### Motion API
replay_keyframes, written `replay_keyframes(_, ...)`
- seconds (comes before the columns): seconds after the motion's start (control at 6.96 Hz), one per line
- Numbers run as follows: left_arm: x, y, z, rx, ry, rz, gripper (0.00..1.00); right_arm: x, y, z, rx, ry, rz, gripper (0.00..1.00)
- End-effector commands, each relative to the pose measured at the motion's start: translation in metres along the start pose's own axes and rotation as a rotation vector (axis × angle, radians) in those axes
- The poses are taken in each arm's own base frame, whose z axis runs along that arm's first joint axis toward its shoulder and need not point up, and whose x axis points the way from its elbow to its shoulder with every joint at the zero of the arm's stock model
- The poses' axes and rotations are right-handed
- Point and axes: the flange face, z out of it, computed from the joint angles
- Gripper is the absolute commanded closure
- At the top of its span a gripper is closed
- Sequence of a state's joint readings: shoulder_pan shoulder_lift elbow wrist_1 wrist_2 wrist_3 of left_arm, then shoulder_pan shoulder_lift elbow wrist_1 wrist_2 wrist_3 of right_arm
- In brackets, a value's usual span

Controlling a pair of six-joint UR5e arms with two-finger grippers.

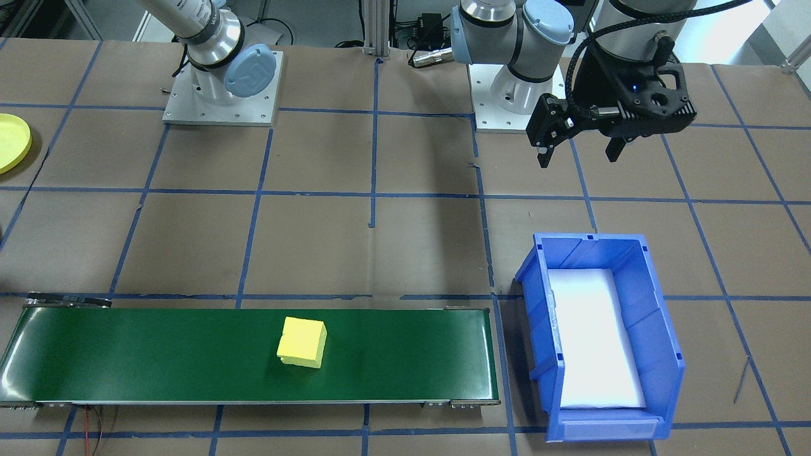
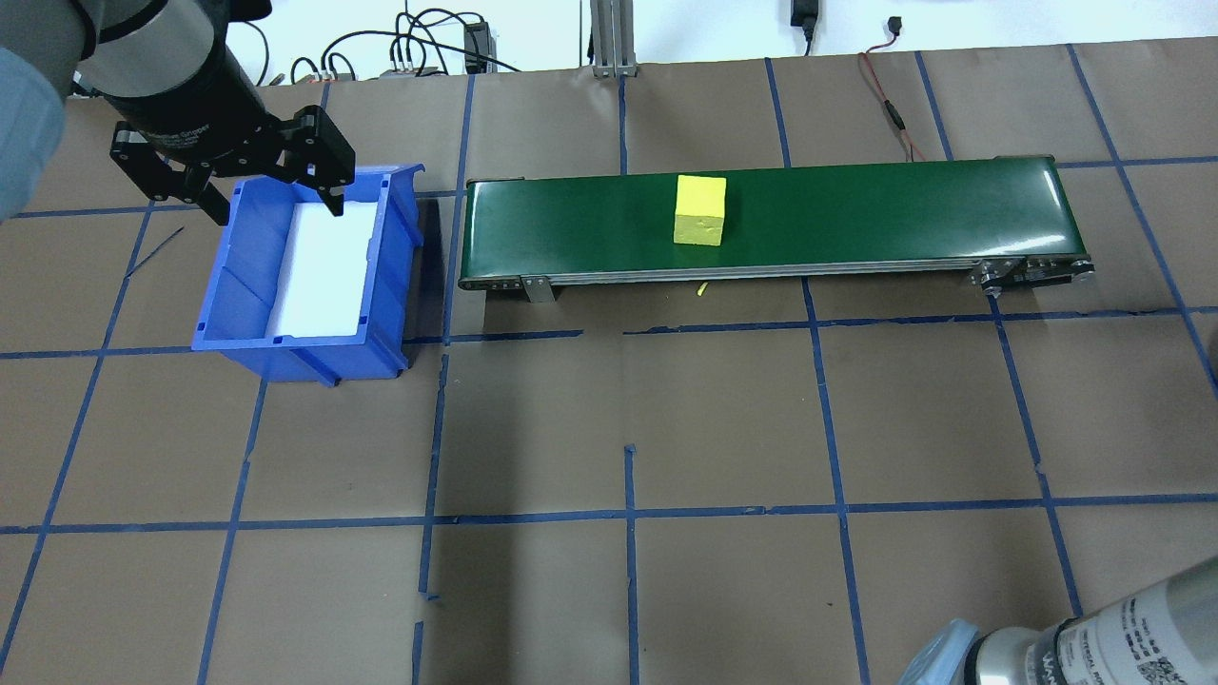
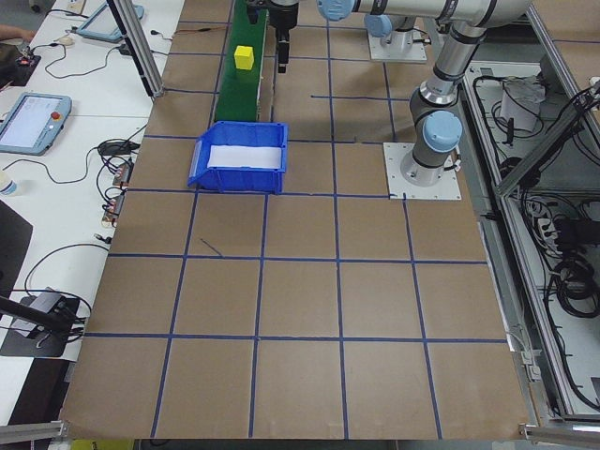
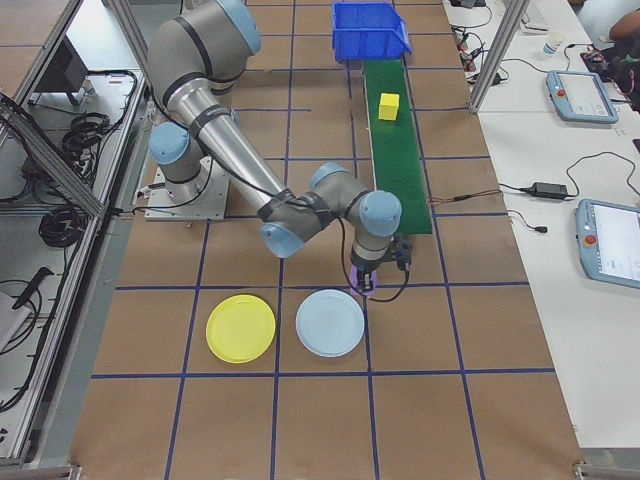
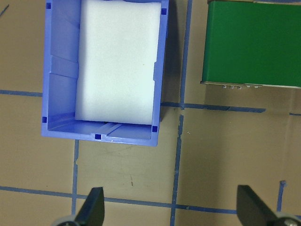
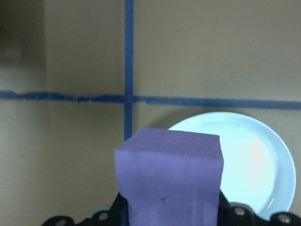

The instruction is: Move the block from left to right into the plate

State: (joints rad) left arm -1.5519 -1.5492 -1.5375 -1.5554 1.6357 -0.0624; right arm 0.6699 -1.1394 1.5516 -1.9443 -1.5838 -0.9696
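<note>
My right gripper [image 4: 369, 287] is shut on a purple block [image 6: 169, 174] and holds it just above the table. The block hangs over the near edge of a light blue plate [image 6: 244, 155]. The yellow plate [image 4: 240, 328] lies on the table beside the light blue one, apart from the gripper, and its edge also shows in the front-facing view [image 1: 9, 142]. A yellow block [image 2: 699, 209] rests on the green conveyor belt [image 2: 856, 214]. My left gripper [image 2: 274, 202] hovers open and empty by the blue bin [image 2: 304, 271].
The blue bin [image 1: 602, 335] holds a white foam pad and stands at the belt's end. The right arm's elbow [image 4: 290, 225] is raised high, and its forearm reaches down toward the plates. Tablets and cables lie on the side benches.
</note>
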Motion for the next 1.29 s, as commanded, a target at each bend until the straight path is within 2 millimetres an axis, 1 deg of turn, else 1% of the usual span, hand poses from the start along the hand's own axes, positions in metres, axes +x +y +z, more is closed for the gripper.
replay_keyframes(0.0, -0.001, -0.001, -0.002, 0.003, 0.001, -0.002, 0.0, 0.039, 0.049, 0.014, -0.013, -0.046, -0.065, 0.71)
replay_keyframes(0.14, -0.001, -0.001, -0.002, 0.005, 0.001, -0.003, 0.0, 0.046, 0.046, 0.027, -0.012, -0.035, -0.07, 0.69)
replay_keyframes(0.29, -0.001, -0.001, -0.002, 0.006, 0.001, -0.004, 0.0, 0.051, 0.043, 0.038, -0.008, -0.03, -0.07, 0.22)
replay_keyframes(0.43, -0.001, -0.001, -0.002, 0.006, 0.001, -0.004, 0.0, 0.053, 0.043, 0.035, -0.012, -0.02, -0.071, 0.03)
replay_keyframes(0.57, -0.001, -0.001, -0.002, 0.005, -0.001, -0.003, 0.0, 0.052, 0.043, 0.037, -0.014, -0.022, -0.07, 0.01)
replay_keyframes(0.72, -0.001, -0.001, -0.001, 0.003, -0.001, -0.003, 0.0, 0.051, 0.044, 0.036, -0.013, -0.022, -0.065, 0.01)
replay_keyframes(1.01, -0.001, -0.001, -0.002, 0.005, 0.001, -0.002, 0.0, 0.046, 0.041, 0.023, 0.005, -0.009, -0.048, 0.01)
replay_keyframes(1.15, -0.001, -0.001, -0.003, 0.008, 0.001, -0.004, 0.0, 0.019, 0.02, 0.001, 0.038, -0.004, -0.025, 0.01)
